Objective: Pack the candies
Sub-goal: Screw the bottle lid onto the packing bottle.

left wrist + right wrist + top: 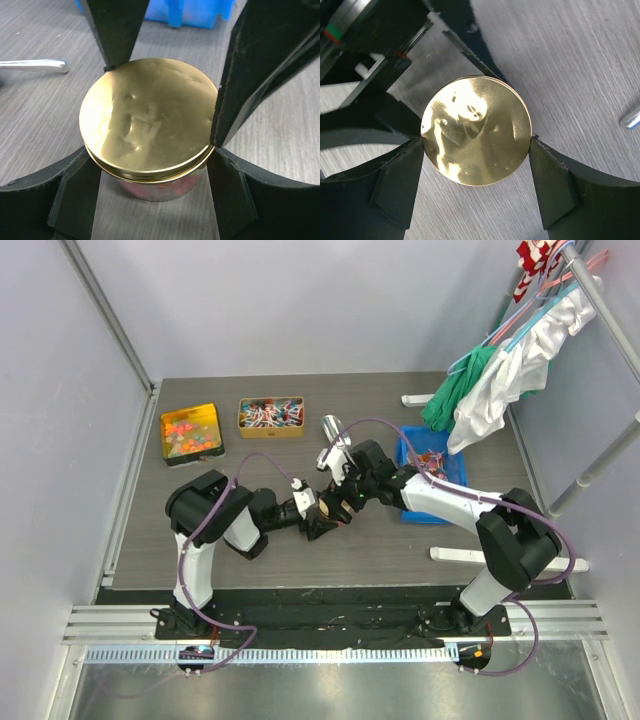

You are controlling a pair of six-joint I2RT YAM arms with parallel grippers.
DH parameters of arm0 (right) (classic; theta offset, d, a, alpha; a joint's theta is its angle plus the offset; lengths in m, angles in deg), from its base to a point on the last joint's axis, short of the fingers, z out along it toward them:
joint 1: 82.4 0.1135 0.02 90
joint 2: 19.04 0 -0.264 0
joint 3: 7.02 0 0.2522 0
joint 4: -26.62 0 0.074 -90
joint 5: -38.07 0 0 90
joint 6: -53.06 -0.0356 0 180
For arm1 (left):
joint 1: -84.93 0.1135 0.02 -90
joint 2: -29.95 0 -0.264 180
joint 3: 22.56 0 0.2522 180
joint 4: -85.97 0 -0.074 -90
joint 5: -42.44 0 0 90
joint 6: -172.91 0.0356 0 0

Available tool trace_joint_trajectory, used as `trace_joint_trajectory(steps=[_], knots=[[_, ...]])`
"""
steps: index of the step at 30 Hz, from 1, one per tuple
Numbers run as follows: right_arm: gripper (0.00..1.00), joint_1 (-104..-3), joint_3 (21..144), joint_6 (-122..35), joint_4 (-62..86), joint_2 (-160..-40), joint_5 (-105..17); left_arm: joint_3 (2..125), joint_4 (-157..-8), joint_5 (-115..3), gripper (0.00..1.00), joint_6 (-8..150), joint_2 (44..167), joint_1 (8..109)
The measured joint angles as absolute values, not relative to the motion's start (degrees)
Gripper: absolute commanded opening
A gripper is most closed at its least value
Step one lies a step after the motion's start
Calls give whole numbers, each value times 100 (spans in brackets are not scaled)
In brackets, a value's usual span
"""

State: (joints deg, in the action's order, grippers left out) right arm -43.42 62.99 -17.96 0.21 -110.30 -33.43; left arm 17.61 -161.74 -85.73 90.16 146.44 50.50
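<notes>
A small glass jar (160,192) with a round gold lid (150,117) stands on the table, and red candies (172,187) show through its wall. My left gripper (151,152) is shut on the jar, one finger on each side just under the lid. My right gripper (477,142) comes down from above, and its fingertips (405,165) press the lid (477,130) on both sides. In the top view both grippers, left (322,524) and right (342,500), meet at mid-table. More candies fill a gold tin (192,430) and a second tin (271,415) at the back left.
A blue bin (455,468) holding a few pieces sits under the right arm. A silvery metal piece (331,427) lies behind the grippers. White strips lie at the back right (415,400) and the front right (455,555). Clothes (500,370) hang on a rack at the right.
</notes>
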Motion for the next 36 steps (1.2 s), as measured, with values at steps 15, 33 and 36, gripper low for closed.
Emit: trace_joint_trajectory(steps=[15,33,36], knots=[[100,-4366,6561,-2192,63,-11056,-3721,1781,-16176,-8425,32,8955,14646,5056],[99,-5065,7064,2164,-1721,-11242,-2021,1781,-16170,-8628,21,9003,14653,5054],[100,-5057,7088,2567,-1874,-11458,-1859,1790,-16170,-8807,19,9053,14670,5054]])
